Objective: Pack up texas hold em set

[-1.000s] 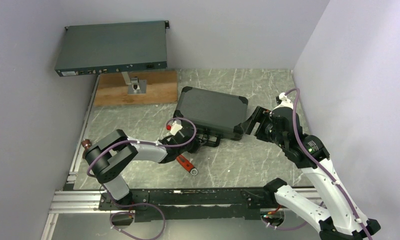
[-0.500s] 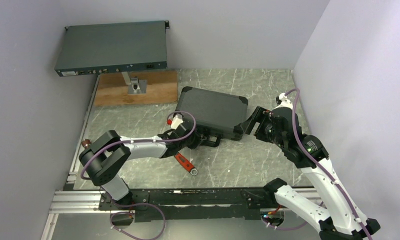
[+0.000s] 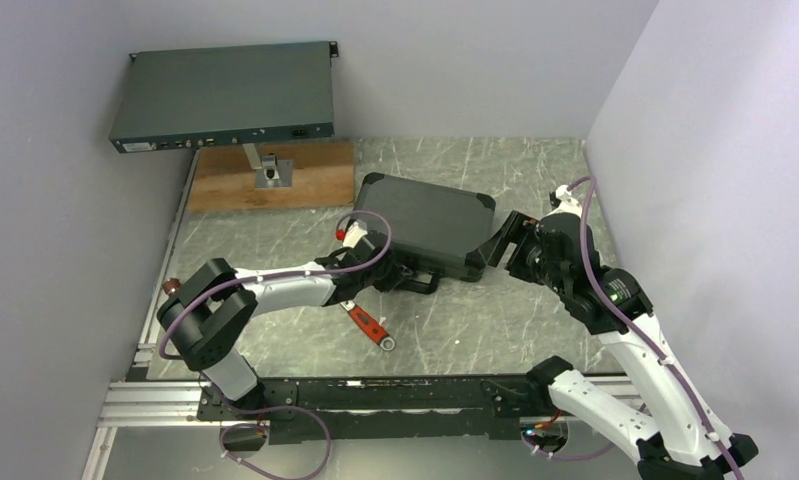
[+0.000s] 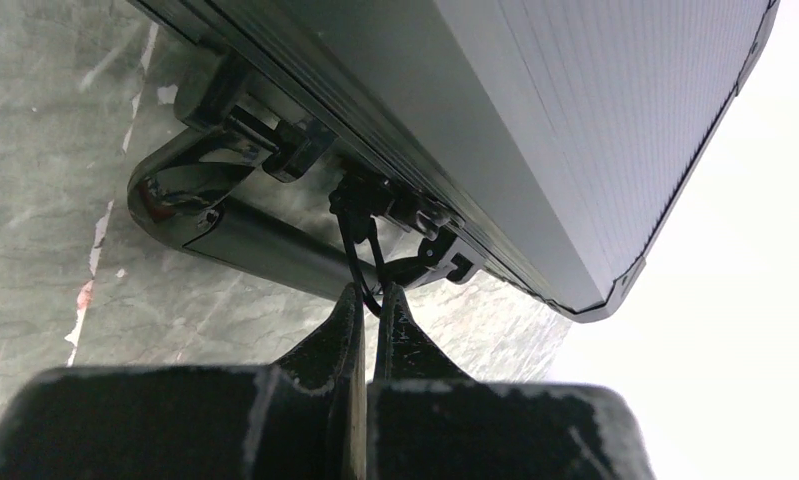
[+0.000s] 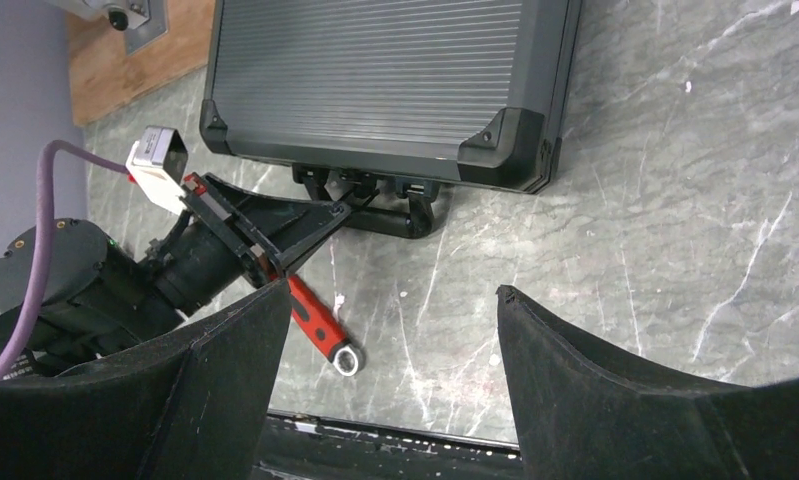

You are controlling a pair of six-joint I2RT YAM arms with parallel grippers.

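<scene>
Tabletop (image 3: pixel 495 320): grey marbled slab; both arms reach away from its near edge.
Wrench (image 3: pixel 368 325): red-handled, flat on the tabletop at a slant, just on the near side of the case handle and partly under the left arm.
Left pincer (image 4: pixel 370 295): low over the tabletop at the near long side of the case; fingers drawn almost together, with only a sliver between the tips.
Black loop (image 4: pixel 360 250): a thin black strand hanging from the fittings on the case's near edge; it runs down into that sliver, so the left pincer is clamped on it.
Handle (image 4: pixel 235 240): black and glossy, hinged on the case's near edge, lying low against the tabletop just left of the fingertips in the left wrist view.
Case (image 3: pixel 425 220): black, ribbed hard shell, lid down. It rests on the tabletop around the middle, turned slightly askew, with its handle side towards the arms.
Right pincer (image 5: pixel 393 290): fingers spread wide apart with nothing between them. In the overhead view it is near the case's right near corner; contact cannot be told.
Wooden board (image 3: pixel 295 180): flat at the far left of the tabletop, just beside the case's far left corner.
Rack box (image 3: pixel 225 95): flat, dark grey, raised on a small metal stand above the board at the far left.
</scene>
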